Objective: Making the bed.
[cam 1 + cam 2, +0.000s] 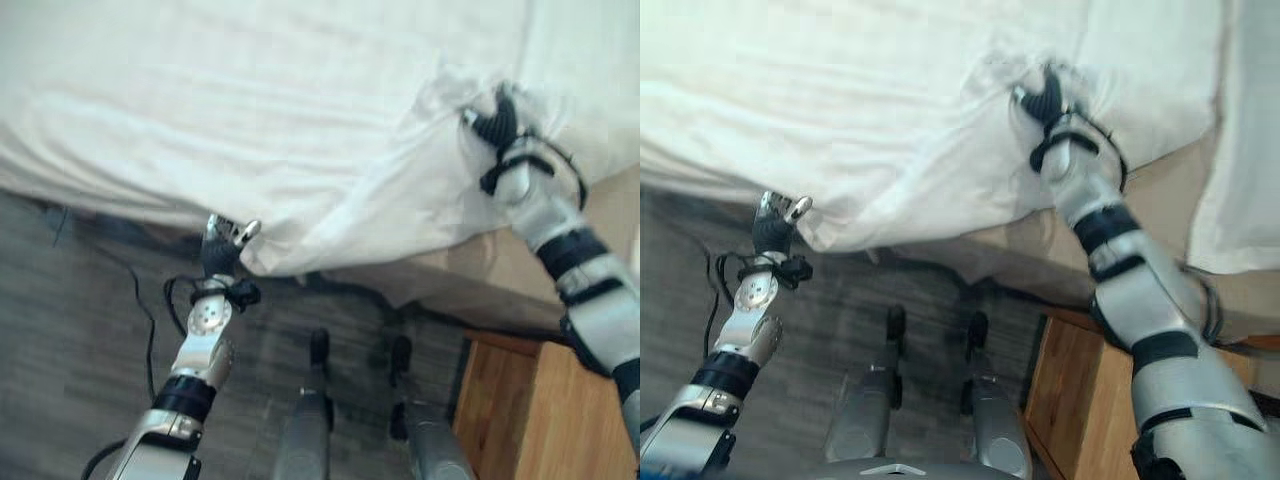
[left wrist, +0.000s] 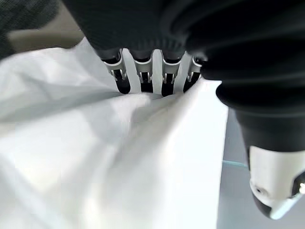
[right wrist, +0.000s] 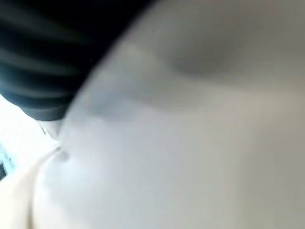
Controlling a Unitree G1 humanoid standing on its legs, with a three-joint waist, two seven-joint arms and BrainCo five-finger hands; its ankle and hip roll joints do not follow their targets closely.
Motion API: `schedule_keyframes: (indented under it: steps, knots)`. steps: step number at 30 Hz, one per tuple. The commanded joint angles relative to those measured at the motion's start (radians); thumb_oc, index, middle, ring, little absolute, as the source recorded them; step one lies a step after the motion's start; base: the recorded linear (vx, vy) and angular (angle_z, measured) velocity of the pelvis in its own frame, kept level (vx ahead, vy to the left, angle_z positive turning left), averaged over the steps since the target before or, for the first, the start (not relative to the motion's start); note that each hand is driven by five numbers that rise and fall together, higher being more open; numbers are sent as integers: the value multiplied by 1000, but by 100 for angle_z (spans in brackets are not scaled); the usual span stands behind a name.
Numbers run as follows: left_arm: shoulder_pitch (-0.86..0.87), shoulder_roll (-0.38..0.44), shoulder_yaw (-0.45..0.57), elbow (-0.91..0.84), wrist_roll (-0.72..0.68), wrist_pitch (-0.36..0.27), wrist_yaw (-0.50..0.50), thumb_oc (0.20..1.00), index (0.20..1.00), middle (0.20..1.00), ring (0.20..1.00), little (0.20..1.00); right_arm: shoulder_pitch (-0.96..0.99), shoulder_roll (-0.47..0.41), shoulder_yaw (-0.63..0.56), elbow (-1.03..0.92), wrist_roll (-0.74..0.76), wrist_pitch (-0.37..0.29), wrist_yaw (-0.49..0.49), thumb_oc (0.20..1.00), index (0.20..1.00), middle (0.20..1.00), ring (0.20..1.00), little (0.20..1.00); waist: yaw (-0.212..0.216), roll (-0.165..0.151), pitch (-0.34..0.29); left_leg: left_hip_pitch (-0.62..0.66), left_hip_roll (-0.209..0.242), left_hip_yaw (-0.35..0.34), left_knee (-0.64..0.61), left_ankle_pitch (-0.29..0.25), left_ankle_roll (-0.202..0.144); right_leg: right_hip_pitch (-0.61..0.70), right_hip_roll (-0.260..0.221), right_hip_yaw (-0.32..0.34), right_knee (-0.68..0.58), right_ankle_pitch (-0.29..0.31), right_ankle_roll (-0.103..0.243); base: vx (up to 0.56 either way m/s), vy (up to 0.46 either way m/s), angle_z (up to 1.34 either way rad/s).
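A wide bed (image 1: pixel 470 265) runs across the upper part of the head-camera views, its beige mattress side showing below the covers. A white sheet (image 1: pixel 250 110) covers nearly all of the bed, smooth over most of its top and bunched into folds toward the near edge, where a loose corner hangs down over the side above the grey wood-plank floor (image 1: pixel 70 330). A wooden nightstand (image 1: pixel 525 410) stands on the floor just beside the bed, under the robot's right arm.

The left robot hand (image 1: pixel 222 240) is at the bed's near edge, at the low hanging corner of the sheet. Its wrist view shows the fingers (image 2: pixel 145 78) against a fold of the cloth, but whether it is gripping the sheet there cannot be told. The right robot hand (image 1: pixel 1048 100) is farther up on the bed, buried in a raised bunch of sheet; its fingers are hidden in the cloth, so their state cannot be told.

The sheet's long stretch runs along the bed away from both hands, toward the robot's left. The slack lies between the two hands, and the left one is nearer the hanging edge.
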Motion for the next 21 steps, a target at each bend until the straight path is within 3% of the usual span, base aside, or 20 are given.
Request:
schedule_keyframes:
  steps: [1, 8, 13, 14, 15, 17, 21]
  knots:
    - [-31, -59, -11, -35, 41, -20, -8, 1000, 1000, 1000, 1000, 1000, 174, 43, -43, -84, -62, -19, 9, 200, 200, 200, 200, 200, -84, 13, -110, 102, 26, 41, 6, -118, 9, 69, -26, -3, 12, -150, 33, 32, 46, -10]
    - [173, -151, -21, -129, 75, 30, -57, 1000, 1000, 1000, 1000, 1000, 561, 100, -132, -188, -154, -27, 60, 200, 200, 200, 200, 200, -138, 41, -159, 208, 15, 80, 6, -156, 30, 154, -42, 21, 12, -161, 39, 9, 62, -22]
    - [259, -181, -28, -151, 81, 45, -88, 1000, 1000, 1000, 1000, 1000, 696, 127, -148, -141, -176, -34, 80, 200, 200, 200, 200, 200, -162, 59, -166, 242, 8, 92, 6, -168, 37, 179, -47, 32, 12, -167, 39, -9, 12, -15]
    - [267, -185, -32, -148, 83, 43, -89, 1000, 1000, 1000, 1000, 1000, 721, 137, -159, -107, -166, -36, 73, 354, 354, 354, 354, 354, -170, 64, -166, 246, 6, 97, 6, -170, 38, 181, -49, 35, 12, -166, 39, -21, 11, -4]
    - [276, -187, -34, -145, 79, 43, -90, 1000, 1000, 1000, 1000, 1000, 734, 141, -162, -92, -166, -35, 73, 1000, 1000, 1000, 1000, 1000, -174, 69, -166, 250, 6, 100, 6, -171, 38, 183, -50, 39, 12, -167, 39, -25, 9, -5]
    - [279, -192, -36, -141, 74, 44, -92, 1000, 1000, 1000, 1000, 1000, 744, 152, -162, -48, -160, -32, 69, 1000, 1000, 1000, 1000, 1000, -177, 74, -165, 254, 5, 102, 6, -173, 39, 185, -50, 41, 12, -167, 39, -23, 8, -12]
    - [282, -213, -69, -91, 17, 53, -102, 1000, 1000, 1000, 1000, 1000, 782, 217, -194, 328, -86, 6, 50, 1000, 1000, 1000, 1000, 1000, -190, 98, -161, 263, -3, 106, 6, -175, 43, 195, -55, 44, 12, -170, 37, -22, 6, -10]
